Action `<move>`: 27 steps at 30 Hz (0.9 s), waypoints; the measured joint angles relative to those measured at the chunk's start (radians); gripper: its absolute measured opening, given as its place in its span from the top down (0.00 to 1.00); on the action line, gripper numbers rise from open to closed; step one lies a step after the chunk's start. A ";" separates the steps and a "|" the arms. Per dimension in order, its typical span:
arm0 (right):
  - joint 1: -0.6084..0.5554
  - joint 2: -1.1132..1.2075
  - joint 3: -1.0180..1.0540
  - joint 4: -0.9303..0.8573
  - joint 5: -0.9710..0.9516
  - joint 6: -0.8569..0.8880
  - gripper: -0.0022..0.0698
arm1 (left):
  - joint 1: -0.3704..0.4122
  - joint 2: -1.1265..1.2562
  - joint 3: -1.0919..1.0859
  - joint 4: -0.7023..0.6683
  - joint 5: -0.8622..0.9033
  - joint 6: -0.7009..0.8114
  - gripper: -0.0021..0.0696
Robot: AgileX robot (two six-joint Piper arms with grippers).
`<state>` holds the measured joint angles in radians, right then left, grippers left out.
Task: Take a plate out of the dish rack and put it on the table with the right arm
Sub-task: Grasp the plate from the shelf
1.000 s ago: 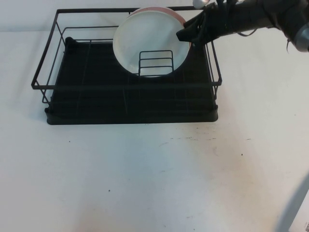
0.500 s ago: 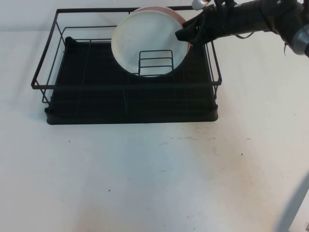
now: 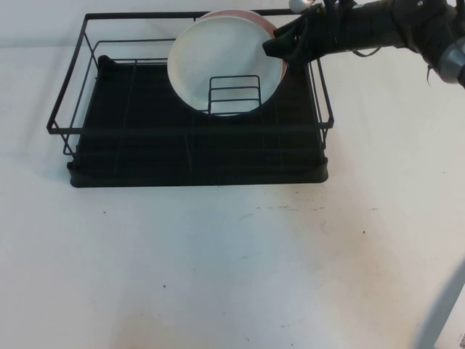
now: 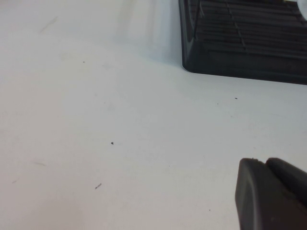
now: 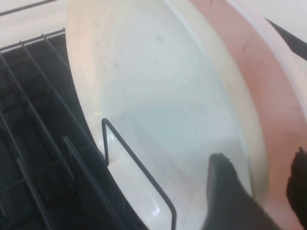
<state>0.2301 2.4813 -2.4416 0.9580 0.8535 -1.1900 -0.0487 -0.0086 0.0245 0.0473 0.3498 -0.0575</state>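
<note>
On the table point(image 3: 232, 262), the rack's point(image 3: 196, 156) plate point(image 3: 218, 62) rim sits between my right end effector's point(image 5: 259, 191) spread fingers, ungripped; left end effector point(image 4: 271, 194): shut, empty, above the table.

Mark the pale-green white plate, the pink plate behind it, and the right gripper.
pale-green white plate point(image 3: 218, 58), high view, face centre.
pink plate point(image 5: 261, 76), right wrist view, exposed rim band.
right gripper point(image 5: 261, 189), right wrist view, between fingertips, open.

The plate point(image 3: 218, 62) looks like smooth glazed ceramic with a soft gloss. The dish rack point(image 3: 192, 138) has thin matt black metal wire and a ribbed black plastic tray. The table point(image 3: 232, 269) is a smooth white matt surface with small dark specks.
</note>
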 joint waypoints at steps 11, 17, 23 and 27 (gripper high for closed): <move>0.000 0.044 0.000 0.017 -0.006 0.000 0.61 | 0.000 0.000 0.000 0.000 0.000 0.000 0.98; 0.000 0.049 0.000 0.021 -0.022 0.000 0.62 | 0.000 0.000 0.000 0.000 0.000 0.000 0.98; 0.000 0.058 0.000 0.029 -0.041 0.000 0.81 | 0.000 0.000 0.000 0.000 0.000 0.000 0.98; 0.001 0.058 0.000 0.030 -0.046 -0.004 0.91 | 0.000 0.000 0.000 0.000 0.000 0.000 0.98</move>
<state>0.2308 2.5390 -2.4416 0.9883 0.8072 -1.1935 -0.0487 -0.0086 0.0245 0.0473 0.3498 -0.0575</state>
